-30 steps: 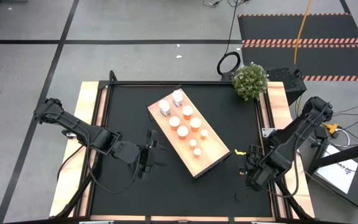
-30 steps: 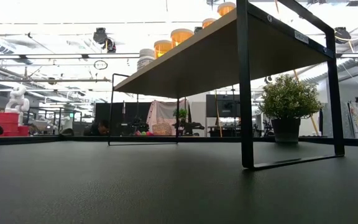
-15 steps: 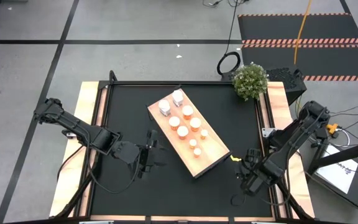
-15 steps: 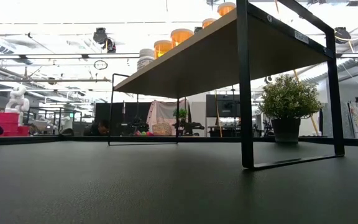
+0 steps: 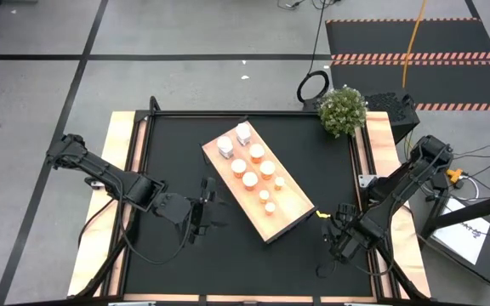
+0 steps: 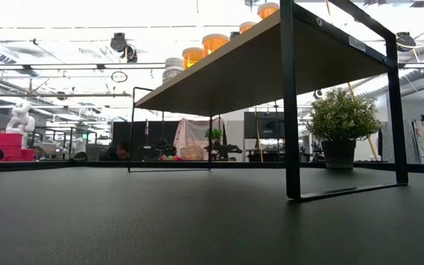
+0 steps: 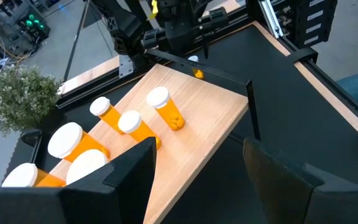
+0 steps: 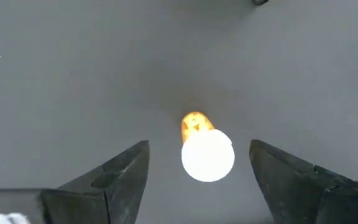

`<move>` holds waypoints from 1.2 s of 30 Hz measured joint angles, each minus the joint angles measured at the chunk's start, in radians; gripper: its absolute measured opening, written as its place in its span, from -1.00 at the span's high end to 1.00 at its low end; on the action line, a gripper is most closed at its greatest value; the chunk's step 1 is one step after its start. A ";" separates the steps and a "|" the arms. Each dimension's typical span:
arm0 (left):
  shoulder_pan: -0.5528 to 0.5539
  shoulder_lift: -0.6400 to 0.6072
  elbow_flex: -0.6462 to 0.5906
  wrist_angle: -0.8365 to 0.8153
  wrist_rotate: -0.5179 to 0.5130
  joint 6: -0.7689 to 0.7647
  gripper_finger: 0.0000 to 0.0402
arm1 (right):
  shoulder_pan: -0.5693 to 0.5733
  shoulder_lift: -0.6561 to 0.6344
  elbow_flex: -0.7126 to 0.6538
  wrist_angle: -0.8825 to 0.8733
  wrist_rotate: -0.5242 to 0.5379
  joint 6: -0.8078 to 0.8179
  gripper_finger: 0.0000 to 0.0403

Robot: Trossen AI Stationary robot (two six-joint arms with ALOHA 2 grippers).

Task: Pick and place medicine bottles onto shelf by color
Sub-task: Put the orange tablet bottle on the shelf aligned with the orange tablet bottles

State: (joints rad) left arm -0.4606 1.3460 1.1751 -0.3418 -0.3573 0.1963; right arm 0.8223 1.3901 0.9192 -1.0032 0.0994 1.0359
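Observation:
The light-wood shelf (image 5: pixel 266 191) stands slantwise mid-table on black legs (image 6: pixel 291 110). Standing on its top are white bottles (image 5: pixel 225 146) at the far end, orange ones (image 5: pixel 256 155) in the middle and small ones (image 5: pixel 264 197) nearer. One tiny orange bottle with a white cap (image 8: pixel 207 152) stands on the black table by the shelf's near right corner (image 5: pixel 321 214). My right gripper (image 8: pixel 197 180) points down over it, open, a finger on either side, apart from it. My left gripper (image 7: pixel 197 180) hovers open beside the shelf's left side (image 5: pixel 204 208), with nothing between its fingers.
A potted plant (image 5: pixel 343 110) stands at the table's far right corner. Black tabletop lies bare left of the shelf and along the near edge. A raised frame (image 5: pixel 364 183) runs along the table's sides.
My right gripper has sunk toward the table beside the shelf's near right corner, still pointing down. The left arm, the shelf and its bottles have kept still.

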 joint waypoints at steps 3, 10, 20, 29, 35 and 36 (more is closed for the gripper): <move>0.000 0.000 0.000 0.003 0.000 0.000 -0.21 | 0.000 -0.002 -0.027 0.037 0.000 0.003 -0.34; 0.000 0.000 0.000 0.003 0.000 0.000 -0.21 | 0.000 -0.002 -0.061 0.069 0.000 0.004 -0.20; 0.000 0.000 0.000 0.007 0.000 0.001 -0.21 | -0.007 -0.002 -0.061 0.070 -0.050 0.003 0.27; 0.000 0.000 0.000 0.026 0.000 0.002 -0.21 | -0.030 -0.020 -0.057 0.071 -0.075 0.001 0.48; 0.000 0.000 0.000 0.026 0.000 0.005 -0.21 | -0.031 -0.071 -0.057 0.072 -0.050 0.031 0.44; 0.000 0.000 0.000 0.026 0.000 0.006 -0.21 | -0.031 -0.083 -0.057 0.072 -0.050 0.036 0.44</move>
State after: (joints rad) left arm -0.4606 1.3464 1.1751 -0.3157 -0.3576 0.2024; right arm 0.7914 1.3067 0.8619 -0.9314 0.0494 1.0724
